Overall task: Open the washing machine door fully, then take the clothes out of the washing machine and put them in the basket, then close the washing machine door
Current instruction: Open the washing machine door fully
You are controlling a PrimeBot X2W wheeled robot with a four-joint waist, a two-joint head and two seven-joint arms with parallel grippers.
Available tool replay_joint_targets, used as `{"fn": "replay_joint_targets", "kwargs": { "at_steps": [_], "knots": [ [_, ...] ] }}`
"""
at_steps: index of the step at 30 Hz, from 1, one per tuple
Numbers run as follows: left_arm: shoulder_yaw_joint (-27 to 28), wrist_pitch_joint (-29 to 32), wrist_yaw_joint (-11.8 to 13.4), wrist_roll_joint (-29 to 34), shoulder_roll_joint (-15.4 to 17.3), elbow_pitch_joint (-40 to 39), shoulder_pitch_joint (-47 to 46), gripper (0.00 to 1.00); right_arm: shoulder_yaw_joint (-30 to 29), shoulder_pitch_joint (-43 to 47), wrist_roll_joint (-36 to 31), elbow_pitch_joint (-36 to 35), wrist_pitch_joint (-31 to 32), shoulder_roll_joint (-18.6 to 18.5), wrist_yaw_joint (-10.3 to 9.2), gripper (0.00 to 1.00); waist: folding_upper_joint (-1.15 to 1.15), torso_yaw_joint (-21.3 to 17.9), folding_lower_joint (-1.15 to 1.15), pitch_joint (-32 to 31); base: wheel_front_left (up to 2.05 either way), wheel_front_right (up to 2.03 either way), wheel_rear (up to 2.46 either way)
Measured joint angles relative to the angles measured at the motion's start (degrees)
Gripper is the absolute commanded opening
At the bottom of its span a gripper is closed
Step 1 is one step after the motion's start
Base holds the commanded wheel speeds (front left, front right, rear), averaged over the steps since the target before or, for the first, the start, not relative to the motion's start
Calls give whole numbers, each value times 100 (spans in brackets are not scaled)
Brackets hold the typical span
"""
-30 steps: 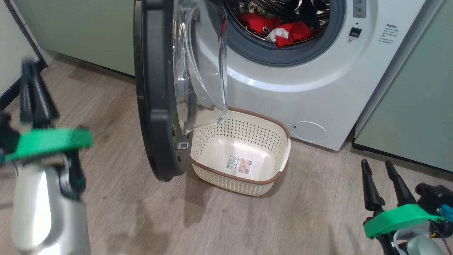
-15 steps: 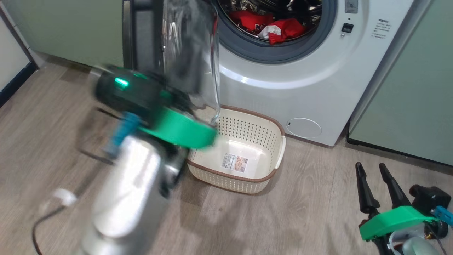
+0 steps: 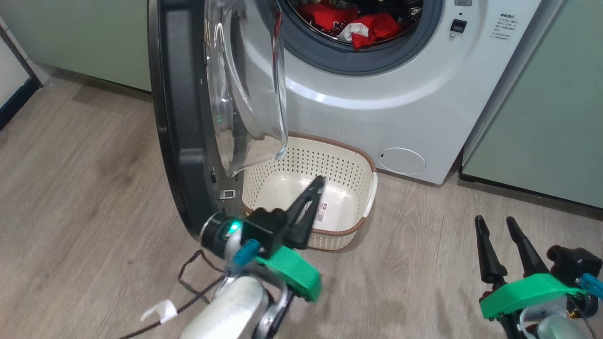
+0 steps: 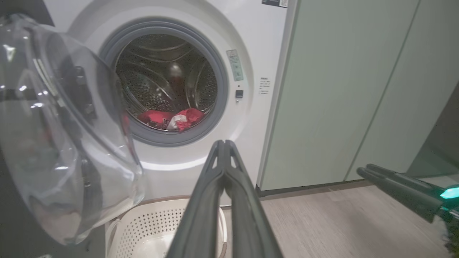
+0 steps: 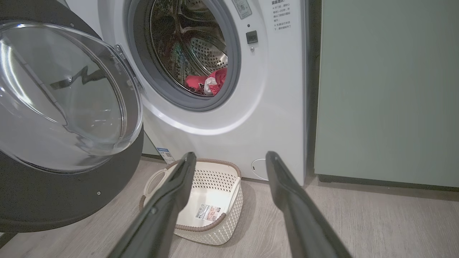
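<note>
While the left arm (image 3: 235, 306) slants up from the bottom edge, the left gripper (image 3: 319, 182) points across the basket (image 3: 330, 162) toward the washer (image 3: 400, 108). The right gripper (image 3: 494, 223) sits low at the right, above the floor (image 3: 94, 188). The open door (image 3: 181, 117) stands edge-on left of the basket, its glass (image 3: 249, 84) bulging over it. Red clothes (image 3: 367, 28) lie in the drum (image 4: 161, 82). Left fingers are pressed together, empty; right fingers stand apart, empty.

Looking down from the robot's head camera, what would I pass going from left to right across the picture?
Round, black-rimmed glass washing machine door → cream perforated plastic basket → round white flap → right gripper, its two long dark fingers apart.
</note>
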Motion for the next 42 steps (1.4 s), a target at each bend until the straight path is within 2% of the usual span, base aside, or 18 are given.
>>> {"fn": "replay_joint_targets", "kwargs": {
  "at_steps": [7,14,31,40,42],
  "knots": [
    [608,-308,219,-203,2,915,1,0,-2,-3,0,2,0,-27,0,100,0,10,0,75,0,0,0],
    [1171,-328,308,-214,45,1248,-1,0,-33,-3,0,19,0,-29,0,100,0,125,0,125,0,0,0],
    [2206,-335,244,-64,94,1459,122,0,8,-6,1,29,0,-29,0,100,0,739,0,151,0,0,0],
    [2899,-352,133,26,244,2121,-331,0,152,-66,1,34,0,-146,0,100,0,932,0,412,0,0,0],
    [3106,-352,44,20,260,2246,-531,0,160,-91,1,34,0,-166,0,100,0,949,0,487,0,0,0]
  ]
}}
